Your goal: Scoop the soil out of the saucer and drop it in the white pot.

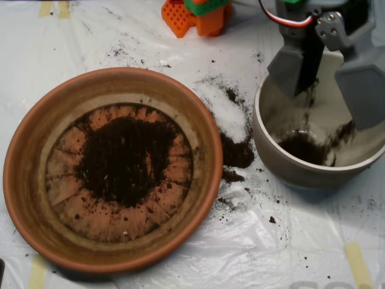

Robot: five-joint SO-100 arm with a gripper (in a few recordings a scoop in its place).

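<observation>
- One wide saucer fills the lower left of the overhead view; a round dark heap of soil lies at the centre of its floor, with bare radial lines showing around it.
- Loose soil crumbs lie on the plastic sheet between the saucer's right rim and the white pot, beside a white powder patch.
- A strip of yellowish tape lies on the sheet at lower right.
- White pot stands at the right, just beside the saucer, rims apart. A small dark pile of soil sits on its floor, with streaks of soil falling in front of the inner wall.
- Scoop hangs over the pot's mouth, its two grey shells spread apart: left shell above the pot's left inner wall, right shell above the right rim. A thin trail of grains shows below the gap, directly over the pile in the pot.
- The main soil heap in the saucer lies well apart from the scoop, to its lower left.
- Farthest up: orange and green blocks at the top edge, and a red-white wire near the arm.
</observation>
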